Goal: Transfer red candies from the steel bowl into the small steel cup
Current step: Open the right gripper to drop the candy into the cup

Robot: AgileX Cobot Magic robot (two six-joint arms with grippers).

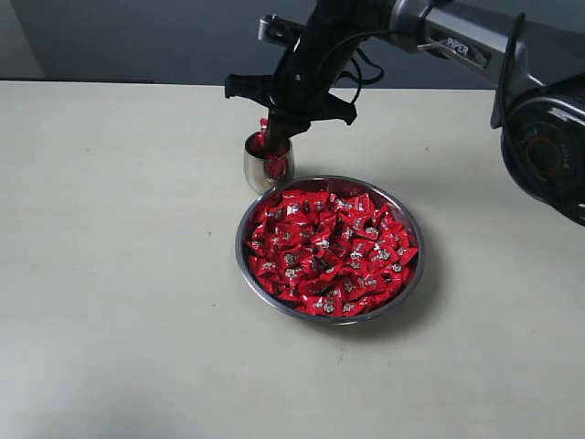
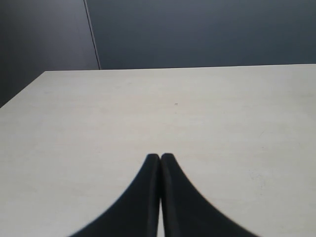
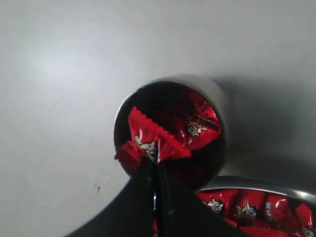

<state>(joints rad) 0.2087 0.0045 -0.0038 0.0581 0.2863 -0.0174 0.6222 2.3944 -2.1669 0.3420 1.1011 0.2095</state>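
Note:
The wide steel bowl [image 1: 409, 222] sits mid-table, heaped with red candies [image 1: 329, 251]. Just behind its far-left rim stands the small steel cup [image 1: 256, 170], with red candy showing inside it. My right gripper [image 1: 272, 139] hangs directly over the cup's mouth, shut on one red candy [image 3: 148, 139]. In the right wrist view that candy is pinched at the fingertips above the small steel cup [image 3: 215, 94], where another candy [image 3: 195, 127] lies inside; the bowl's rim [image 3: 256, 185] curves beside it. My left gripper [image 2: 160, 157] is shut and holds nothing, over bare table.
The pale tabletop [image 1: 119, 256] stretches wide to the left of the bowl and in front of it. A dark wall runs behind the table's far edge [image 1: 110, 82]. The right arm's base [image 1: 548, 151] stands at the back right.

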